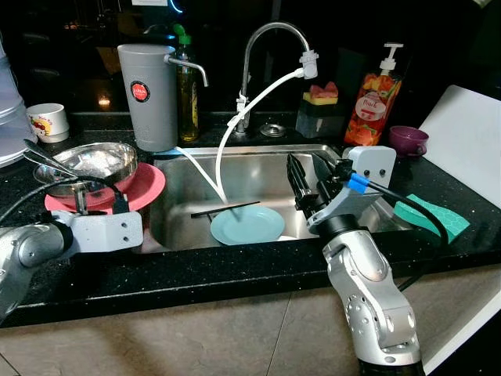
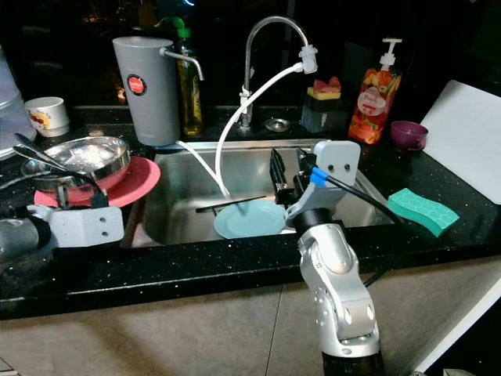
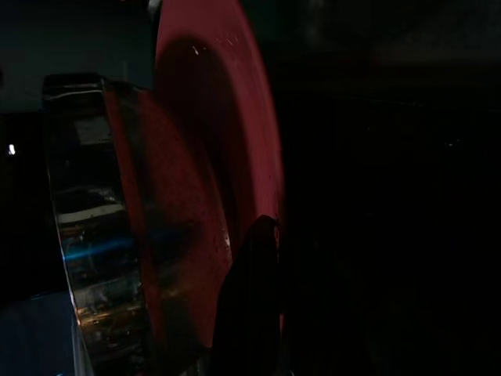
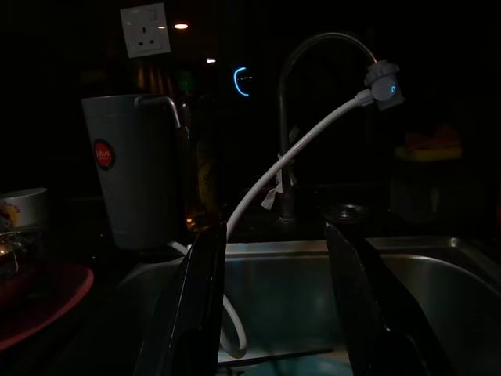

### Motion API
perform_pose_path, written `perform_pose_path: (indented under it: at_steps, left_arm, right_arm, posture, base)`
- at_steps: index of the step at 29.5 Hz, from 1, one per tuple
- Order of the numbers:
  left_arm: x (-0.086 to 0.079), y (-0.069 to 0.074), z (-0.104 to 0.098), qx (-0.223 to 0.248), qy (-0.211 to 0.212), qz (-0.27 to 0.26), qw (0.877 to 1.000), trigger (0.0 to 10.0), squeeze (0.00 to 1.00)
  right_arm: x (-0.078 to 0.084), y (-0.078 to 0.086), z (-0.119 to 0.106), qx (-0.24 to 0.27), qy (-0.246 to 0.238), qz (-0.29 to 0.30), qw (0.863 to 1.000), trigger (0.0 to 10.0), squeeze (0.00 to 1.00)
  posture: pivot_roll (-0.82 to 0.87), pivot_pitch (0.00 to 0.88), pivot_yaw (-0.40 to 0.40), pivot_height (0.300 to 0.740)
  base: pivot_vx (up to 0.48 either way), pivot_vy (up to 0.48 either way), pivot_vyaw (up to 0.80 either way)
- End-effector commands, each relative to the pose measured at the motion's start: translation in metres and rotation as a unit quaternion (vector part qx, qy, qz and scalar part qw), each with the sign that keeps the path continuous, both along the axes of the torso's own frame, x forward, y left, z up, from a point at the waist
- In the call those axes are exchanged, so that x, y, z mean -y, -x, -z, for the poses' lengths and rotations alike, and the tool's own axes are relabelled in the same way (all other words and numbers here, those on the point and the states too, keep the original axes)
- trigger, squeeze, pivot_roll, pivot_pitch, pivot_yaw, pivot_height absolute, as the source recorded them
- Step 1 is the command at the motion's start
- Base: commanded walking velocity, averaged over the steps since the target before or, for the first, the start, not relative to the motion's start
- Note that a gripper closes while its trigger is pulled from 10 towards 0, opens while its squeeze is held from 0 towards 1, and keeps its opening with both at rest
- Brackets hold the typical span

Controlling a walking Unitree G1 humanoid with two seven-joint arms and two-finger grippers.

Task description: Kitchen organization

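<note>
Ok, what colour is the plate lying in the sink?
Light blue. The plate shows best in the left eye view, lying flat in the sink.

Silver jointed arms, white wrist plates (blue-tipped black cable), black jaws.

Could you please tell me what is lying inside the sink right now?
In the sink lie a light blue plate and a black chopstick; a white hose hangs in. The right gripper hides part of the basin floor.
</note>
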State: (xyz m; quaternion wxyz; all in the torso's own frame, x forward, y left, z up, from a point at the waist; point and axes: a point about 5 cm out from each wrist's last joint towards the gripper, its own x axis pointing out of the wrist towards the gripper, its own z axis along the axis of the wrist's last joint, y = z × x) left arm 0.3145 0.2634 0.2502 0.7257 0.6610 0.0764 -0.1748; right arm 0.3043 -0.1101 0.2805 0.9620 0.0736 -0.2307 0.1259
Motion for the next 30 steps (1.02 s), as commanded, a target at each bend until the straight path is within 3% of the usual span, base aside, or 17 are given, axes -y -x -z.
perform_pose_path:
  at_steps: [1, 9, 19, 30]
  left_arm:
    - [0.0, 0.006, 0.026, -0.077, -0.003, 0.004, 0.997, 10.0, 0.0]
    - [-0.005, 0.02, 0.02, -0.106, -0.011, 0.006, 0.994, 10.0, 0.0]
    - [-0.012, 0.047, -0.006, -0.133, -0.01, 0.005, 0.991, 10.0, 0.0]
    - [0.004, 0.072, -0.01, -0.171, -0.007, 0.057, 0.984, 10.0, 0.0]
  right_arm:
    - [0.002, -0.002, 0.0, -0.002, -0.002, 0.002, 1.0, 10.0, 0.0]
    - [0.001, -0.003, 0.001, -0.004, -0.002, 0.0, 1.0, 10.0, 0.0]
    - [0.0, -0.003, 0.001, -0.004, -0.004, -0.002, 1.0, 10.0, 0.0]
    - [0.001, -0.005, 0.0, -0.002, -0.003, -0.002, 1.0, 10.0, 0.0]
  posture:
    - [0.09, 0.106, -0.079, 0.74]
    - [0.1, 0.108, -0.08, 0.74]
    - [0.12, 0.114, -0.079, 0.74]
    - [0.12, 0.116, -0.081, 0.74]
  base:
    - [0.0, 0.0, 0.0]
    - [0.0, 0.0, 0.0]
    - [0.0, 0.0, 0.0]
    - [0.0, 0.0, 0.0]
